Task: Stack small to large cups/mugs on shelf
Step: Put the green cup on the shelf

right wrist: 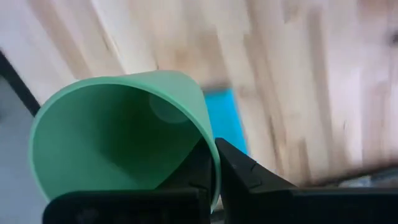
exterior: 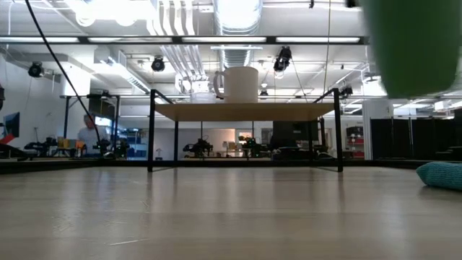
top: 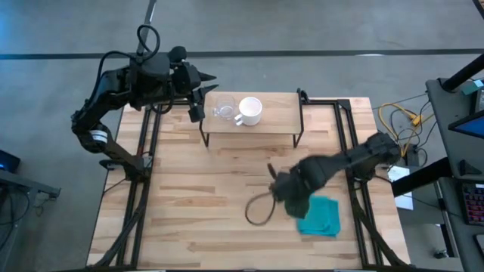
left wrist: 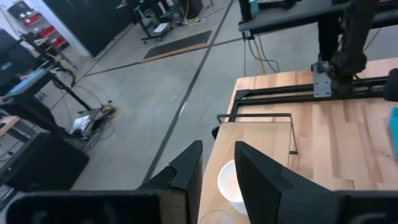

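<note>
From above: the shelf (top: 272,121) already has the small glass cup (top: 224,111) and the white mug (top: 250,110) side by side on it. The left gripper (top: 198,97) hovers just off the glass cup's side of the shelf, fingers a little apart with nothing between them. The right gripper (top: 291,193) is out over the table beside the teal cloth (top: 321,217), well away from the shelf.

Low view: a green blur, the green cup (exterior: 415,43), hangs in the air near the camera, higher than the shelf top, with the white mug far behind it.

Left wrist: its two fingers (left wrist: 186,171) frame the mug's rim, empty gap between them.

Right wrist: fingers pinched on the green cup's wall, one inside the rim and one outside, and the cup hangs about upright.

So I'd say we're mid-carry on the last and biggest cup. Next it needs to travel to the shelf, stay upright, and land in the free spot past the mug without bumping it.
</note>
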`<state>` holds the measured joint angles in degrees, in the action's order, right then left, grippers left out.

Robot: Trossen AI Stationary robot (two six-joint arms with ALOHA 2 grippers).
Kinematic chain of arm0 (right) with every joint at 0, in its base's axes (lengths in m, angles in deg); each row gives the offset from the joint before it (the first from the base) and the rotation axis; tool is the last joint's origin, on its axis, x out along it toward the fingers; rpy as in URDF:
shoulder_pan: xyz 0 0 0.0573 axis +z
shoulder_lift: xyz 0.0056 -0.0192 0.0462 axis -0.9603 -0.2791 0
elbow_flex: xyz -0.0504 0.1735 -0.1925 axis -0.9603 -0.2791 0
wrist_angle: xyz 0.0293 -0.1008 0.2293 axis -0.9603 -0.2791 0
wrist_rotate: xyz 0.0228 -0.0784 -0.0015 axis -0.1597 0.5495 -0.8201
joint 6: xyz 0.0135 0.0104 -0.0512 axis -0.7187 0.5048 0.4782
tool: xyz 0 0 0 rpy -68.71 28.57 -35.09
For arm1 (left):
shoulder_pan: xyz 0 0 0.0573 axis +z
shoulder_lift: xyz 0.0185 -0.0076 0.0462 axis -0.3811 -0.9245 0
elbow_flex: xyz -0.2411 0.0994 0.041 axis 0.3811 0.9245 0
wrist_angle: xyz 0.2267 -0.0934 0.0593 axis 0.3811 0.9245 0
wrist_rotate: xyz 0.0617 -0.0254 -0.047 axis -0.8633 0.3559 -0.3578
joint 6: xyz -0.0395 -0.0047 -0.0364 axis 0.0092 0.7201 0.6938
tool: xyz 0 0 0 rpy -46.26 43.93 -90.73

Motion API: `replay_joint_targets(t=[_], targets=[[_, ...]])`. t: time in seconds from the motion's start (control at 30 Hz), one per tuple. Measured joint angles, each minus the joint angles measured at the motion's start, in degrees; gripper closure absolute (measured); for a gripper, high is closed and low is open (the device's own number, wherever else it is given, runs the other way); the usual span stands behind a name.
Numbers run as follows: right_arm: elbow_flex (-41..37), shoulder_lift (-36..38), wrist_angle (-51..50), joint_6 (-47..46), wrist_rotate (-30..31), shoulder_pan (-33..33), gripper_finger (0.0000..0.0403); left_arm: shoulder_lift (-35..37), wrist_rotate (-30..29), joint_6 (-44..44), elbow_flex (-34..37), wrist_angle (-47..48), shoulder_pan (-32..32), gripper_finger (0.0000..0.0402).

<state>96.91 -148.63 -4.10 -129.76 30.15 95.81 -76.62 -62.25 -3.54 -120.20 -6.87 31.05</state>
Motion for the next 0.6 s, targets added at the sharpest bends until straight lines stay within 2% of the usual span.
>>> replay_joint_targets(t=[0.2,0.43,0.6], targets=[[5.7,2.3,0.8,7.3,4.7,-7.9,0.0394,0.0,-0.6,0.0,0.0,0.8,0.0,0.0322],[10.9,5.2,0.6,16.0,9.4,-18.9,0.0394,0.3,-10.7,0.1,0.0,4.0,0.1,0.0322],[12.1,7.7,0.7,22.3,12.4,-27.6,0.0394,0.3,-11.4,0.7,0.0,5.5,0.1,0.0322]])
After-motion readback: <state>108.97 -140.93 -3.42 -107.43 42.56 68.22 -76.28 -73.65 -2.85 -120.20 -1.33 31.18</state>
